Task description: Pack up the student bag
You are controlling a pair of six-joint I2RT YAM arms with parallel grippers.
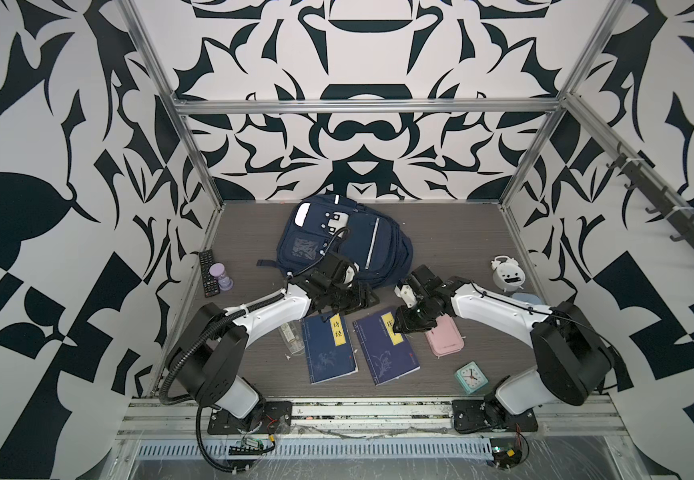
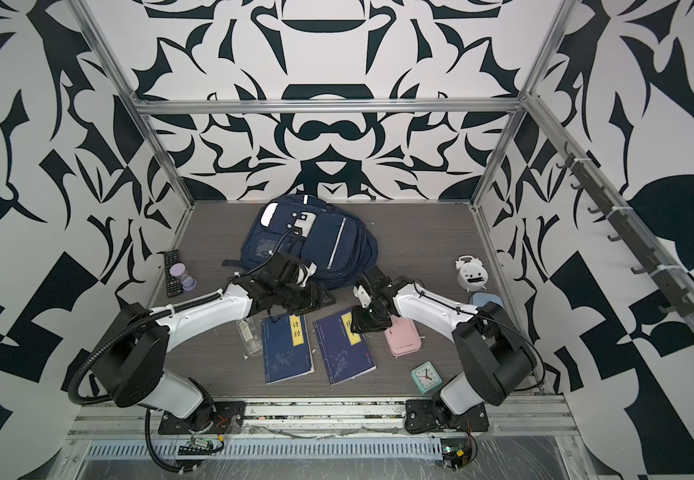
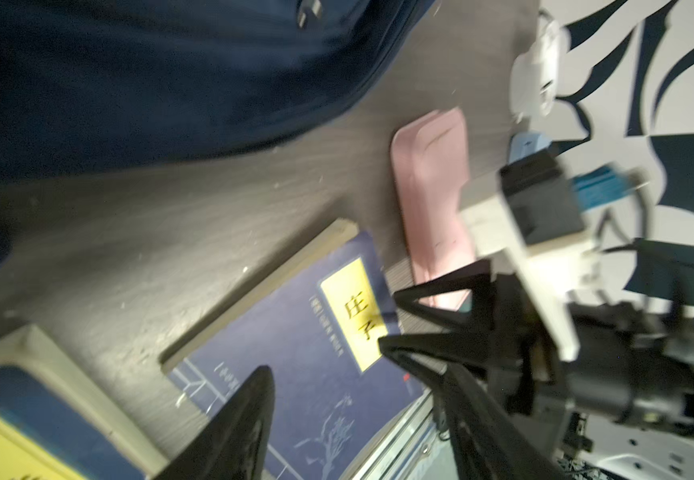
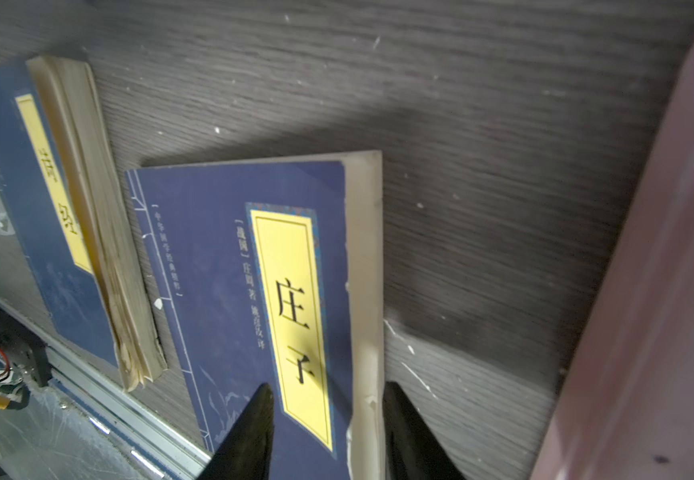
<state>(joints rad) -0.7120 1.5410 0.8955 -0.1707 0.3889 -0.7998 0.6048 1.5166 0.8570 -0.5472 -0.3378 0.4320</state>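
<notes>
The bag [image 1: 358,243] is navy and lies flat on the counter [image 1: 461,249]. It has bulging layers at its near edge, a pale strip up the front and a white patch with dark dots at the far end. It sits at 12 o'clock from the left hand [image 1: 368,298], just beside it, and at 11 o'clock from the right hand [image 4: 328,392]. The left hand gapes wide and empty. The right hand, part open, straddles the edge of a book [image 4: 229,291].
</notes>
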